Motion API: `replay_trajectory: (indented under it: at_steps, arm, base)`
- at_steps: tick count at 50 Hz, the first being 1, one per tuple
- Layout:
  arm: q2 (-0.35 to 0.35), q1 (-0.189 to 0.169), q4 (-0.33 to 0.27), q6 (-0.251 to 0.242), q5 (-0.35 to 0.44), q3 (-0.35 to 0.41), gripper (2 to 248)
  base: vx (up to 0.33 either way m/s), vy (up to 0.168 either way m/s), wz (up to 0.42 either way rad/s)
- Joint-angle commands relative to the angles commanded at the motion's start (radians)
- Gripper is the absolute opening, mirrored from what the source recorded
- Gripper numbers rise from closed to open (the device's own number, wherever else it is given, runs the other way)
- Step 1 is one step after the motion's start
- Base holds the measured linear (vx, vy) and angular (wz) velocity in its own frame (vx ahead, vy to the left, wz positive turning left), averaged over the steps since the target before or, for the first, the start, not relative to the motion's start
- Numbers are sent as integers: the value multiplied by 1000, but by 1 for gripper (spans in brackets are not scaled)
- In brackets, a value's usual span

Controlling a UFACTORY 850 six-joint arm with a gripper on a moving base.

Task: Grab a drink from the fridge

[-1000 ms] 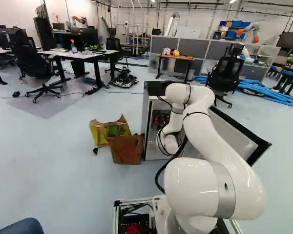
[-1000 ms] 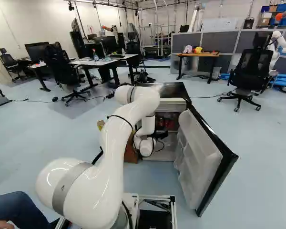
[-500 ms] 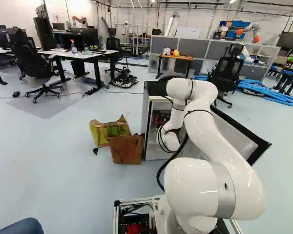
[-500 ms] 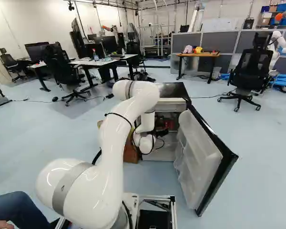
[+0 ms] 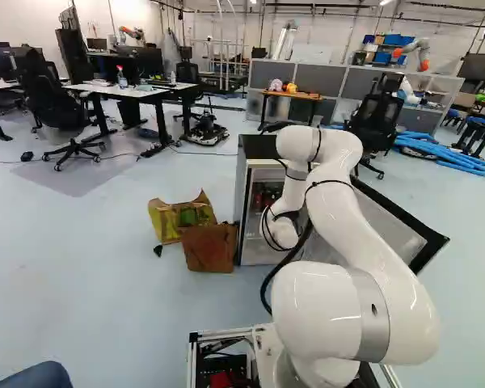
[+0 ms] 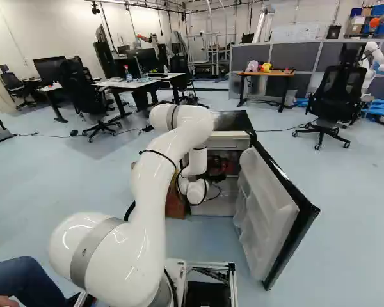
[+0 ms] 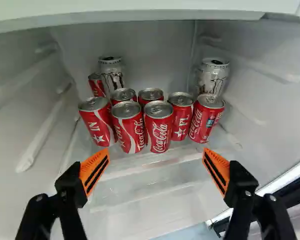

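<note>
Cans [image 7: 159, 131] stand ahead of the wide-spread tool [image 6: 217, 176], the arm [image 6: 157, 185] having risen slightly.

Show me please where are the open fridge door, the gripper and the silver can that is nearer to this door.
Fridge door [image 6: 266, 192]: right base view, its white inner side.
Gripper [image 7: 156, 149]: wrist view, midway between its fingertips.
Silver can [image 7: 212, 79]: wrist view, its side, under the rim.

White lettering [image 7: 160, 132] on red cans [image 7: 127, 127]
</note>
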Motion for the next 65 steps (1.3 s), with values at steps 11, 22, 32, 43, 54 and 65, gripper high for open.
replay_trajectory:
  at_steps: [11, 22, 32, 43, 54, 65]
  arm:
    - [0, 0, 0, 0, 0, 0, 228]
    - [0, 0, 0, 0, 0, 0, 192]
    - [0, 0, 0, 0, 0, 0, 179]
    - [0, 0, 0, 0, 0, 0, 147]
    - [0, 0, 0, 0, 0, 0, 165]
    - [0, 0, 0, 0, 0, 0, 189]
  base:
    - [0, 0, 0]
    - [0, 0, 0]
    - [0, 0, 0]
    - [0, 0, 0]
    - [0, 0, 0]
    - [0, 0, 0]
